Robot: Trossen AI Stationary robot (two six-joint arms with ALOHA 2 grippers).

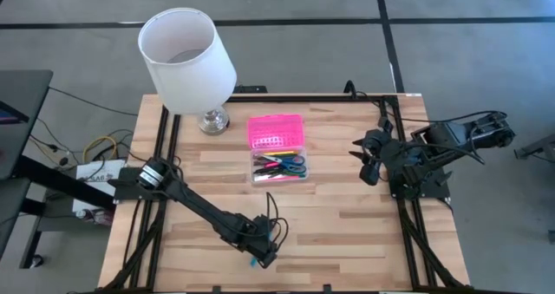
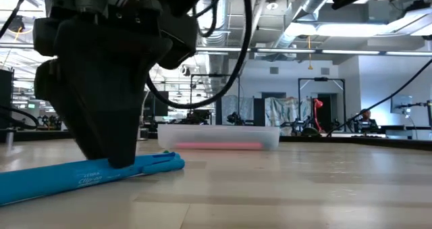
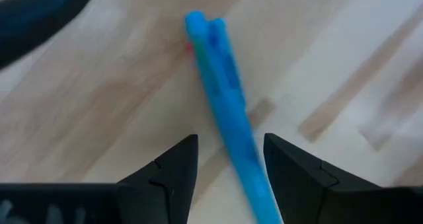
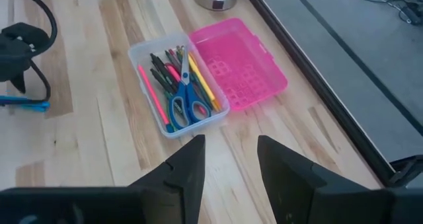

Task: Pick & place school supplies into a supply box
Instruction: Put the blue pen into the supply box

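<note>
Overhead, tabletop-level and both wrist cameras share the wooden table (image 1: 347,216).

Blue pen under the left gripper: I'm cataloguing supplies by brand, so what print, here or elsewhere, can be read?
Blue pen: white print along the barrel, too blurred to read.
Supply box and its pink lid: no text visible.
Nothing else carries readable text.

A white lampshade (image 1: 187,60) on a shiny metal base (image 1: 213,120) stands near the bench's (image 1: 347,233) far edge, toward its far-left corner. Cables (image 1: 95,151) lie on the grey floor (image 1: 486,242) beyond the bench's left edge.
</note>
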